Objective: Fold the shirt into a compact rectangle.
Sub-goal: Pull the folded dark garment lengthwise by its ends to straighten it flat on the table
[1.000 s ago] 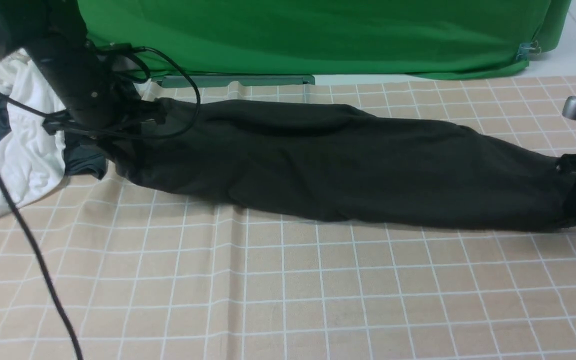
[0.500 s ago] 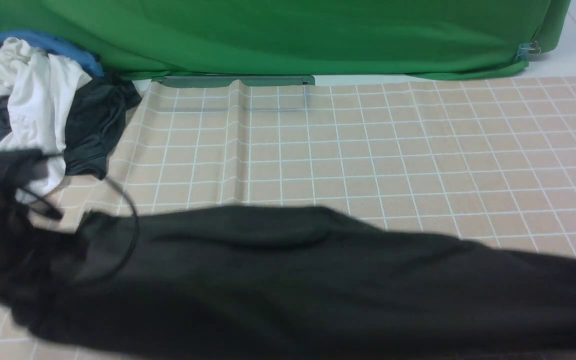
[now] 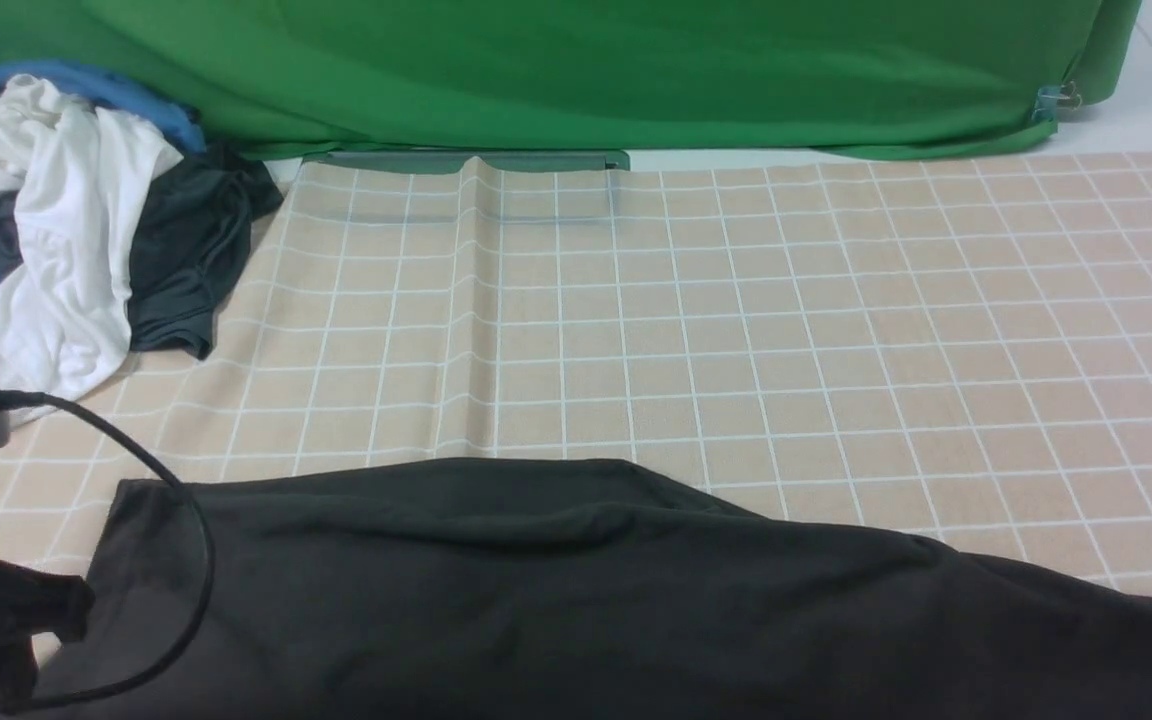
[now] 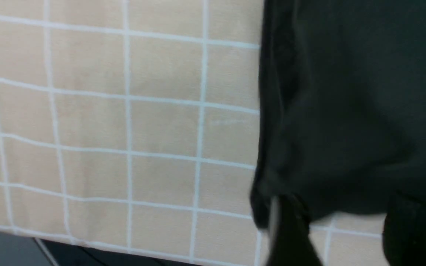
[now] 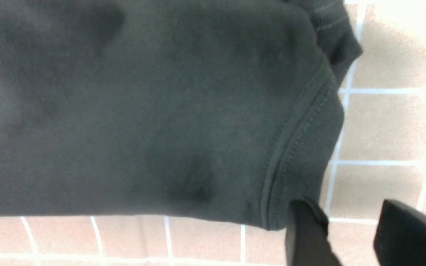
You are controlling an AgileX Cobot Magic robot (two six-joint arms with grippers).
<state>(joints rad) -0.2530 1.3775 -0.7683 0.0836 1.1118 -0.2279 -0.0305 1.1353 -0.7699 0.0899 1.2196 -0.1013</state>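
Note:
The shirt [image 3: 586, 590], very dark green-black, lies stretched in a long band across the near side of the table, its lower part cut off by the front view's edge. In the left wrist view my left gripper [image 4: 350, 231] is open at the shirt's [image 4: 346, 111] end, with bare checked cloth between its fingers [image 4: 290, 232]. In the right wrist view my right gripper [image 5: 351, 227] is open too; one of its fingers [image 5: 305, 232] stands right beside the ribbed hem [image 5: 305, 147], and nothing is between the jaws. The right gripper does not show in the front view.
A pile of clothes sits at the back left: a white garment [image 3: 56, 230], a blue one [image 3: 86, 85] and a small dark grey one [image 3: 191, 260]. A green backdrop [image 3: 636, 70] closes the far side. A black cable [image 3: 191, 540] loops over the shirt's left end.
The shirt has been dragged from the far side of the table to the near side. Both grippers held its ends and have now opened and let go.

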